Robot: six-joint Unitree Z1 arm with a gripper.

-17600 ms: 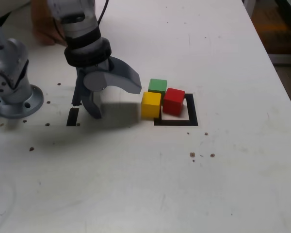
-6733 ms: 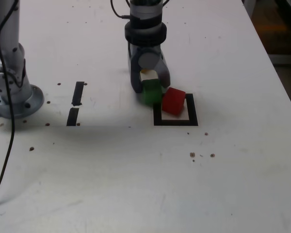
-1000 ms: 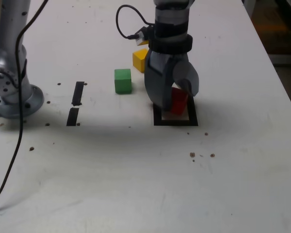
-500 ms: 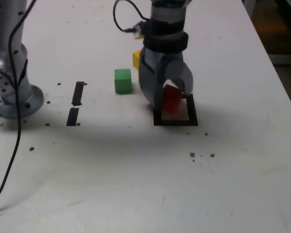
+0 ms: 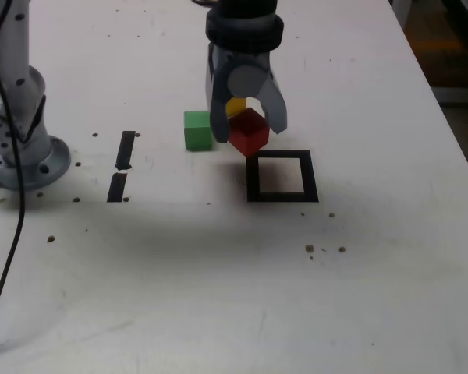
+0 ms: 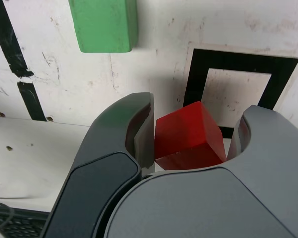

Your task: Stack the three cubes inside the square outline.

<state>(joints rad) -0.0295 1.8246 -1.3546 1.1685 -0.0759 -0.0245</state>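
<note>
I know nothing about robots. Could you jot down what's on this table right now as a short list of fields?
gripper: shut on the red cube, lifted off the table
red cube: tilted between the jaws, outside the square outline
square outline: black tape, no cube inside
green cube: on the table, toward the exterior view's left of the gripper
yellow cube: mostly hidden behind the gripper
two black strips: further toward the exterior view's left
</note>
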